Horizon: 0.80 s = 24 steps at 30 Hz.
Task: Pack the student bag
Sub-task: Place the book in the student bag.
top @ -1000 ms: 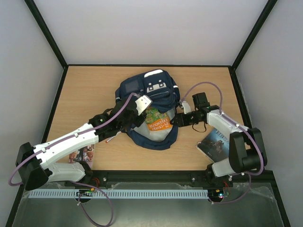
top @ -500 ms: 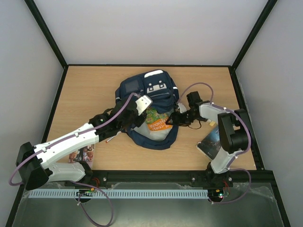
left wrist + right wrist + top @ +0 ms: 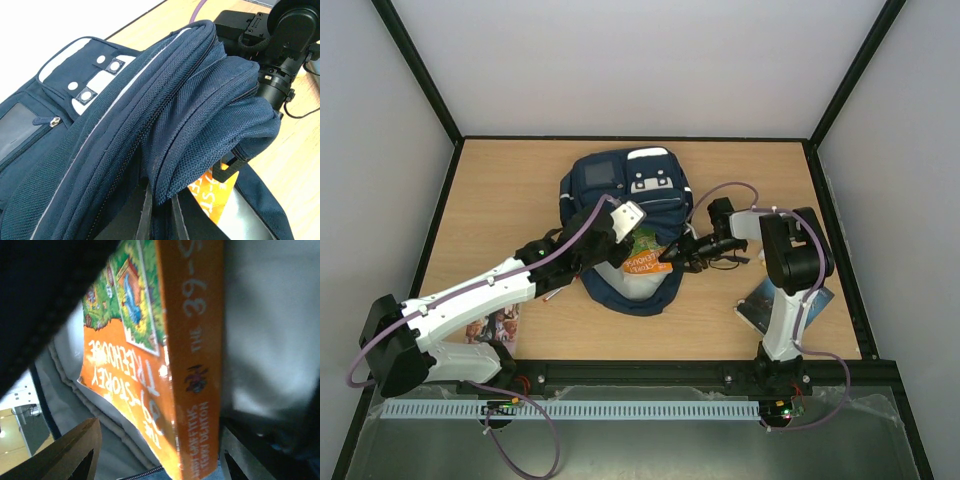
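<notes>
The navy student bag lies in the middle of the table, its opening towards me. My left gripper is shut on the upper edge of the opening and holds the fabric up; in the left wrist view the navy flap is pinched between the fingers. An orange book lies partly inside on the grey lining. My right gripper is open at the mouth. In the right wrist view the book's spine stands between its spread fingers.
A dark-covered book lies on the table at the right, by the right arm's base. Another book with a picture cover lies at the near left, partly under the left arm. Black frame edges ring the wooden table.
My right gripper has swung left from beside the bag into its mouth, against the orange book. The book still sits partly under the flap. The bag has shifted slightly left; the left gripper keeps its hold.
</notes>
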Available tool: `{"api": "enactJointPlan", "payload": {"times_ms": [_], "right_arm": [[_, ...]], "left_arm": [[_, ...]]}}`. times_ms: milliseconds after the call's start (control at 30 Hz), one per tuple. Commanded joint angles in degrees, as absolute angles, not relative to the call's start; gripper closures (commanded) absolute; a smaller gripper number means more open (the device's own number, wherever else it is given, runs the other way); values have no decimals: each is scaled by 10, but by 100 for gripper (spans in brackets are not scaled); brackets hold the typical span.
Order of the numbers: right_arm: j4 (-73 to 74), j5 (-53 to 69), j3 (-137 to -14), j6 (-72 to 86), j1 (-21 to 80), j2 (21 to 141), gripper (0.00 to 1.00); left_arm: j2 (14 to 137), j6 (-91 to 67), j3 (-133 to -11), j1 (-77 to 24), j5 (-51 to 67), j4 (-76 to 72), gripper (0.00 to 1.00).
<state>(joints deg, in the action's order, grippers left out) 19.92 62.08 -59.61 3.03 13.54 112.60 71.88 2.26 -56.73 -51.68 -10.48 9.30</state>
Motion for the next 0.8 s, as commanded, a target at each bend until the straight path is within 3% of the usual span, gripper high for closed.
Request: {"api": "enactJointPlan", "payload": {"times_ms": [0, 200, 433, 700, 767], "right_arm": [[250, 631, -603, 23, 157, 1119, 36], [201, 639, -567, 56, 161, 1072, 38], [194, 707, -594, 66, 189, 1118, 46], [123, 661, -601, 175, 192, 1135, 71], [122, 660, -602, 179, 192, 1141, 83]], "left_arm": [[708, 7, -573, -520, -67, 0, 98], [704, 1, -571, -523, -67, -4, 98], [707, -4, -569, -526, -75, -2, 98], [716, 3, -582, -526, -83, 17, 98], [714, 7, -586, -526, -89, 21, 98]]}}
